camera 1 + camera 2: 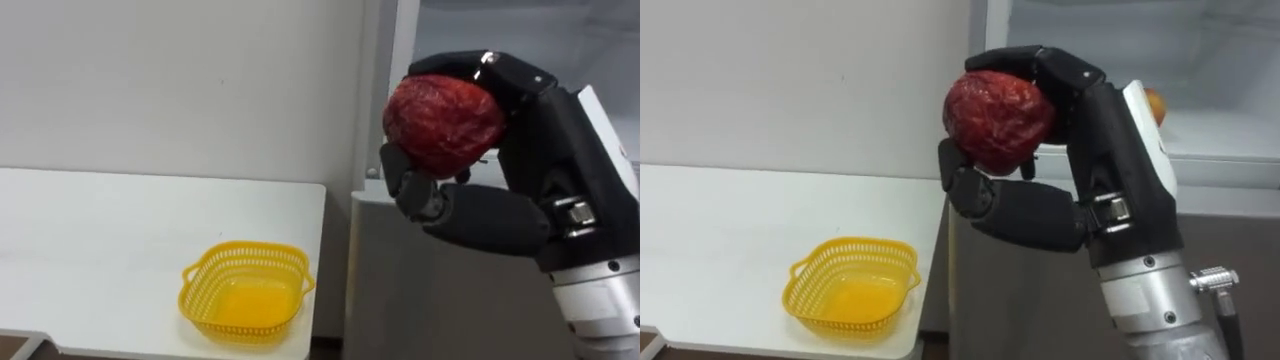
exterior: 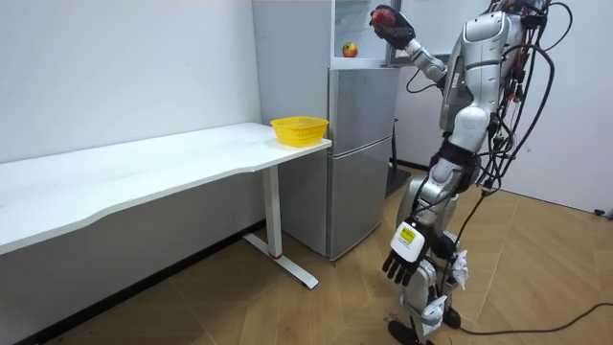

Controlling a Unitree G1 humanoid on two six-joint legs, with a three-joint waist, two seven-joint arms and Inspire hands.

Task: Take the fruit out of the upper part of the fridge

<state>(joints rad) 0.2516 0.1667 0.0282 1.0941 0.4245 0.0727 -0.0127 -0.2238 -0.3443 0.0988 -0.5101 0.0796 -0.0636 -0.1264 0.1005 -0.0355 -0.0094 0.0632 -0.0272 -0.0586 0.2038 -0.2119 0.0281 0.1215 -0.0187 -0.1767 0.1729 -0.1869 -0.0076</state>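
Up at the mouth of the upper fridge compartment (image 1: 1210, 60), my right hand (image 1: 490, 215) is raised to head height with a dark red, wrinkled fruit (image 1: 445, 125) in it. My fingers arch over the top of the fruit and my thumb presses in from below, so it is pinched between them and touches nothing else. It hangs in the air in front of the fridge's (image 2: 359, 153) left edge, clear of the shelf. My left hand (image 2: 402, 266) hangs low by my thigh in the room view, its fingers loose and holding nothing.

I judge the picking-up part done, since the fruit is out of the compartment and the hold looks firm. What is left is the delivery. The yellow basket (image 1: 245, 248) sits empty at the near corner of the white table (image 1: 100, 230), just beside the fridge, below my hand and to its left. The next move calls for swinging my arm left and down until the fruit is over the basket's middle. I should lower it close to the mesh floor before loosening my fingers, because a round fruit dropped from high up could bounce out or tip so light a basket.

A second, orange-red fruit (image 1: 1155, 105) lies on the shelf behind my wrist, so another reach may follow.
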